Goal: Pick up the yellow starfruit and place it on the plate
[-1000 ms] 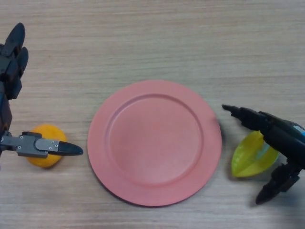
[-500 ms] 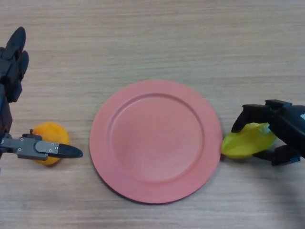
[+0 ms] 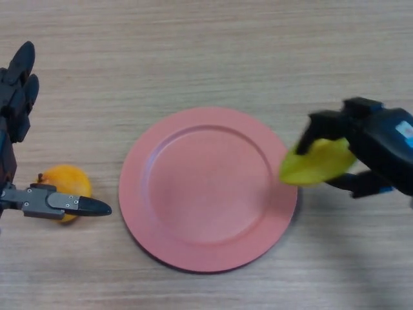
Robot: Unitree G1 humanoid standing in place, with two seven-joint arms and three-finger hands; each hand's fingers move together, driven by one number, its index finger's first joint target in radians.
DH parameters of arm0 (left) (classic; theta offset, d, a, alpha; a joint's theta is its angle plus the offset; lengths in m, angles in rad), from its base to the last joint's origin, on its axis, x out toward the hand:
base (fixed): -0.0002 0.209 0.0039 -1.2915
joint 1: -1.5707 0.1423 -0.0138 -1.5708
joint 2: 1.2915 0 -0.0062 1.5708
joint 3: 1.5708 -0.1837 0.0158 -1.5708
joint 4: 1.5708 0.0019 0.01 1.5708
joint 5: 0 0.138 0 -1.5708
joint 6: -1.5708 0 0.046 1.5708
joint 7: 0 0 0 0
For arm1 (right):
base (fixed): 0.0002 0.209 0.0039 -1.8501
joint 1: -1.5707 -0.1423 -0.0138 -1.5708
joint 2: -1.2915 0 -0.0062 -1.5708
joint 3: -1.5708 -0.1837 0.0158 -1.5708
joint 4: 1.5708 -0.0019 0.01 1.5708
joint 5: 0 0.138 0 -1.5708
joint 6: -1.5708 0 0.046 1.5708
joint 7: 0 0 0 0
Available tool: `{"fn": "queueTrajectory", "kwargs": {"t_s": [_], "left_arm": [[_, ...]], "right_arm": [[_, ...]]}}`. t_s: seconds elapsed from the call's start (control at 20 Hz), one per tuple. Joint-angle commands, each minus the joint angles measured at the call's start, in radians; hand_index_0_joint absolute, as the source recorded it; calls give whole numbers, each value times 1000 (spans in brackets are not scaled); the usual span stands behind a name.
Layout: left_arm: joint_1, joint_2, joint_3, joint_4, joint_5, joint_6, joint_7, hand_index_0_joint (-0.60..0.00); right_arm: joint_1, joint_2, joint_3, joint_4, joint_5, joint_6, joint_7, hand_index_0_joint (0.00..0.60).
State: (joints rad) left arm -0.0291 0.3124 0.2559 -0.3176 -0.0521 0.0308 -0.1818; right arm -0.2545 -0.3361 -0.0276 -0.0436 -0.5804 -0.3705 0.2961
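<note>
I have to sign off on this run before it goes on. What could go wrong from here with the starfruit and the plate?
1. The right hand holds the yellow starfruit only over the pink plate's right rim; released here, it might tip off onto the table.
2. Its fingers curl round only one end of the fruit, so it could slip out.
3. The left hand shows beside the orange fruit and could nudge it.

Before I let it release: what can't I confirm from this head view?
- Height of the starfruit above the plate: the top-down head view hides it.
- Right hand: its grip beneath the fruit is covered by the fruit.
- Left hand: cut by the left edge.
- Orange fruit: partly behind that hand's thumb.
</note>
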Motion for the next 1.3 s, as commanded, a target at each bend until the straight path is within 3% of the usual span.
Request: {"fn": "queueTrajectory", "kwargs": {"t_s": [0.05, 0.1, 0.15, 0.25, 0.4, 0.55, 0.65, 0.9, 1.05, 1.15, 1.3], "left_arm": [[-20, 38, 85, -69, -15, -84, 8, 0], [-18, 38, 87, -69, -15, -86, 7, 0], [-19, 38, 88, -67, -16, -89, 11, 0], [-20, 38, 88, -63, -16, -95, 17, 0], [-25, 41, 86, -65, -16, -89, 18, 0], [-22, 37, 86, -60, -25, -103, 22, 0], [-27, 40, 90, -56, -32, -110, 30, 0], [-30, 46, 102, -50, -53, -99, 41, 0], [-33, 47, 99, -48, -58, -91, 45, 0], [-39, 46, 88, -47, -55, -78, 56, 0], [-47, 46, 71, -67, -41, -46, 56, 0]], "right_arm": [[-59, 22, 17, -86, 77, -40, -41, 600], [-65, 36, 32, -92, 75, -31, -35, 600], [-36, 87, 78, -150, 186, 66, 29, 600], [-2, 131, 152, -198, 277, 189, 55, 600], [6, 144, 229, -225, 392, 335, 29, 600], [12, 146, 310, -107, 347, 204, -27, 600], [2, 146, 345, -64, 357, 219, -49, 600], [-40, 146, 342, 55, 253, 185, -157, 600], [-75, 146, 318, 109, 168, 133, -221, 200], [-121, 146, 278, 154, 102, 78, -306, 0], [-127, 146, 252, 119, 129, 101, -323, 0]]}}
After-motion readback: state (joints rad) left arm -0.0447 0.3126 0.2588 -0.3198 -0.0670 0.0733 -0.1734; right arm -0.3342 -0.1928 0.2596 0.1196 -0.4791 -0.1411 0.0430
